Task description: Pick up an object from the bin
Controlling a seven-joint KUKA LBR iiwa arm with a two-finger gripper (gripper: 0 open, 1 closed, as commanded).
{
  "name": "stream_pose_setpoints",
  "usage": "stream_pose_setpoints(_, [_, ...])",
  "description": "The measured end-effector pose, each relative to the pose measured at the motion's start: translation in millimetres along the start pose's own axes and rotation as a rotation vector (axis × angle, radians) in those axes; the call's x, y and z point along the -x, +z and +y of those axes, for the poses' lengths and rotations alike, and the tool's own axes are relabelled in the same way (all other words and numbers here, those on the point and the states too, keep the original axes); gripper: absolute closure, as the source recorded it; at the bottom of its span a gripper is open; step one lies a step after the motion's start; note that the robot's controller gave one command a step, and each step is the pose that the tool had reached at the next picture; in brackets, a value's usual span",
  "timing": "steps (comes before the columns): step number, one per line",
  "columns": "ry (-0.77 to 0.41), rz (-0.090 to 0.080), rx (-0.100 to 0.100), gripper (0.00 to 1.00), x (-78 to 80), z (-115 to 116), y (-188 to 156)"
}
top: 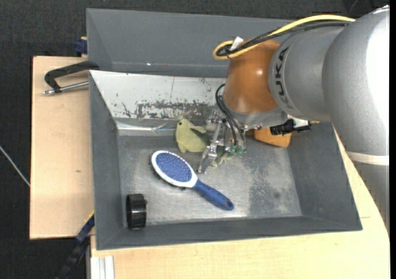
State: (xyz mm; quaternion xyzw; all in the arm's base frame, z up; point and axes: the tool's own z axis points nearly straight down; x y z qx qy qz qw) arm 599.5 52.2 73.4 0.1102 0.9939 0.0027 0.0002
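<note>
Camera view: gripper (218, 150) low in grey bin (278, 194), just beyond the blue hairbrush (180, 171), near its neck; spread or pressed together, cannot tell; yellow-green soft toy (189, 136) just behind the brush head, beside gripper; black cylinder (135, 210) on the brush's near side, well apart.

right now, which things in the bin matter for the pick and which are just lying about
In play, nearest the arm's tip: yellow-green soft thing, mid-bin; blue hairbrush, just below it in the view.
Lying about: black cylinder, lower-left corner; orange thing at the right, partly behind the arm.
</note>
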Motion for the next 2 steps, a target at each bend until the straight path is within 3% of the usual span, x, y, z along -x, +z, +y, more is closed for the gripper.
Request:
stream_pose_setpoints(1, [0.002, -0.019, 0.002, 1.0, 4.8, -0.7, -2.9])
stream_pose_setpoints(2, [0.001, -0.008, -0.001, 1.0, 6.6, 1.0, -34.8])
